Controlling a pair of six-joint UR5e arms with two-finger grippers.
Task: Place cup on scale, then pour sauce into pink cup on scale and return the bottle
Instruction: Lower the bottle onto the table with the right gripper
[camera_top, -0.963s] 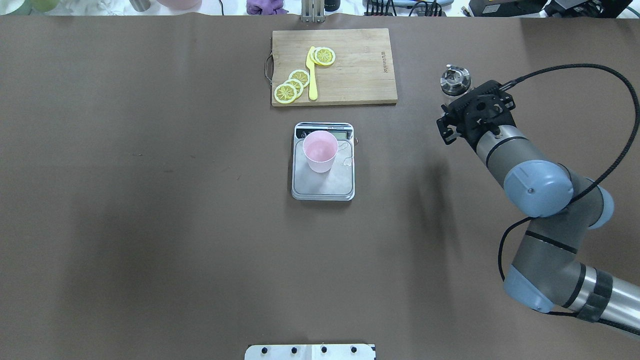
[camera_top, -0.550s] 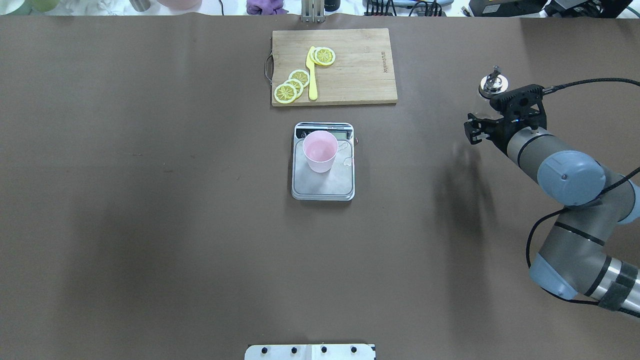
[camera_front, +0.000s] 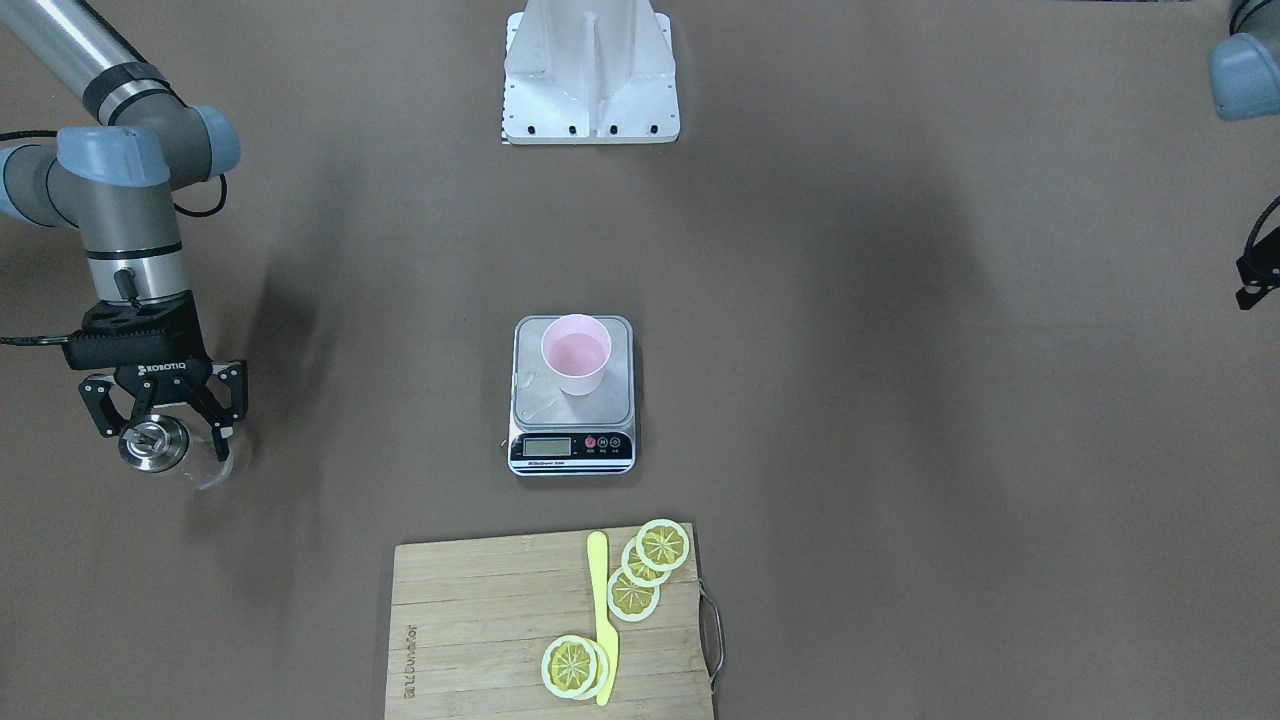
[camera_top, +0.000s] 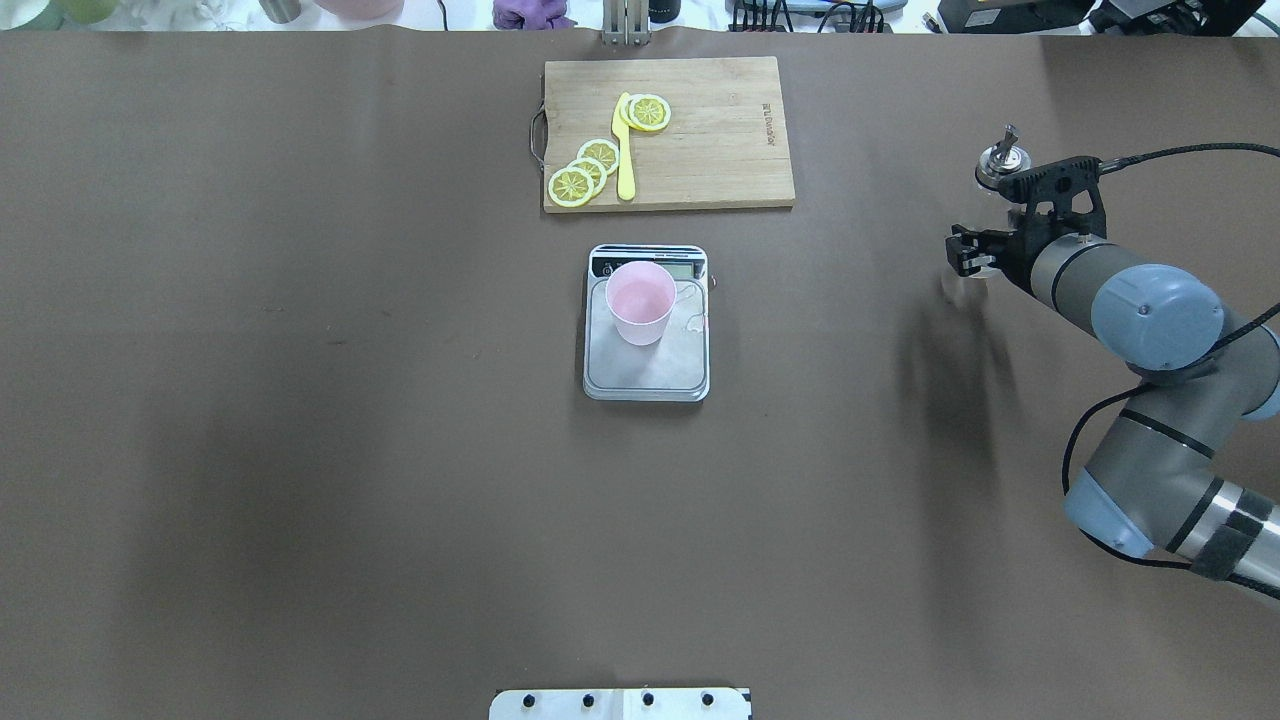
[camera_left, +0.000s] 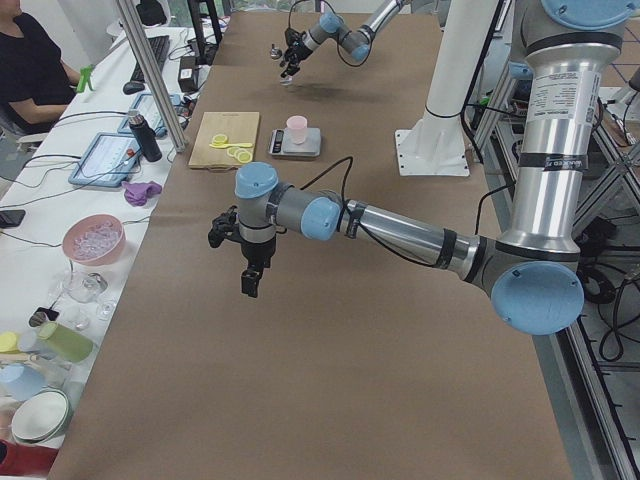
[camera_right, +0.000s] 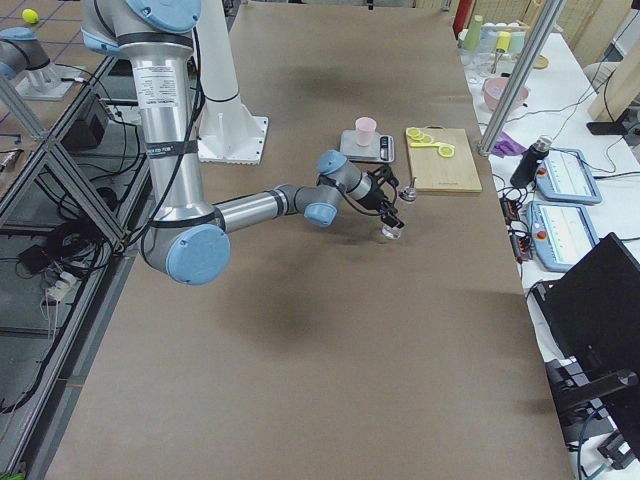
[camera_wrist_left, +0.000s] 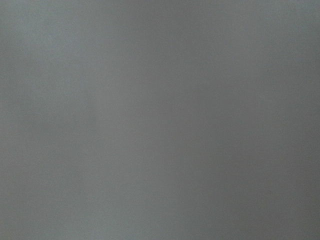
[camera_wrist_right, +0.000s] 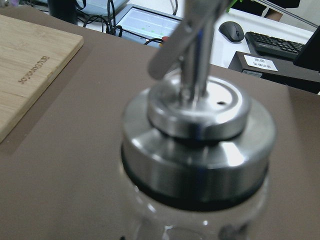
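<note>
Away at the right end of the brown table (camera_top: 300, 450), clamped in the right gripper (camera_front: 165, 432): the bottle (camera_front: 152, 447). Mid-table, cup (camera_front: 575, 355) on scale (camera_front: 535, 400); beyond, cutting board (camera_top: 700, 130) with lemon slices (camera_top: 583, 172) (yellow knife (camera_top: 625, 150) between them). Left gripper (camera_left: 247, 288): open. Desks (camera_right: 580, 120) with screens alongside.

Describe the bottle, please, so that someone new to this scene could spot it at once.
From the wooden cutting board, look along the brown table toward the robot's right. There, far from the scale, the right end effector grips the bottle: clear glass with a shiny metal pourer cap, unlike the pink cup.
</note>
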